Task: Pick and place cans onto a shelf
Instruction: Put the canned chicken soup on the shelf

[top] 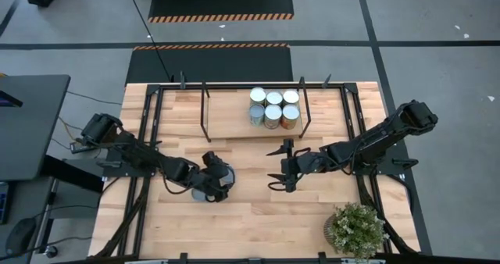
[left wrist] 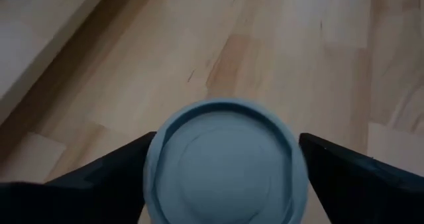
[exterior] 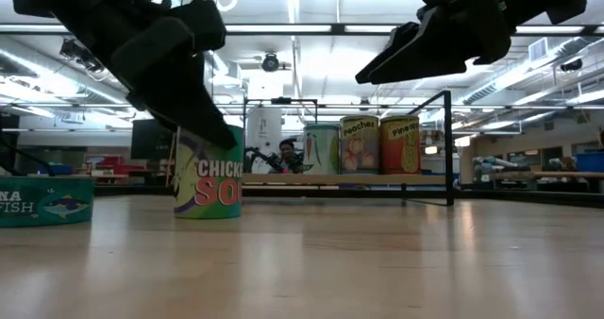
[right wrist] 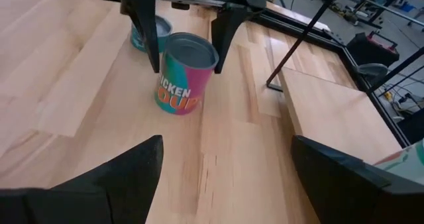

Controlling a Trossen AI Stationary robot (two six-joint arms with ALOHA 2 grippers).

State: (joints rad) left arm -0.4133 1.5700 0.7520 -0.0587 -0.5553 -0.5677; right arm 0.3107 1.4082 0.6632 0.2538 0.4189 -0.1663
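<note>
A tall can (right wrist: 185,71) with a teal and pink "chicken soup" label and a blue-grey top (left wrist: 225,161) stands upright on the tabletop (exterior: 208,182). My left gripper (right wrist: 185,48) is open above it, pointing down, with one finger on each side of the can's upper part. I cannot tell whether the fingers touch it. A flat teal tuna can (exterior: 42,201) lies on the table just to the near left of it (right wrist: 140,33). Several cans (top: 273,108) stand on the shelf's light-wood board (top: 234,125), framed by black posts. My right gripper (top: 275,169) is open and empty, to the right of the soup can.
A small potted plant (top: 355,229) stands at the table's near right corner. The shelf's black posts and rails (exterior: 445,149) rise at the far middle. Bare wood lies between the two grippers (top: 250,194) and on the shelf board left of the cans.
</note>
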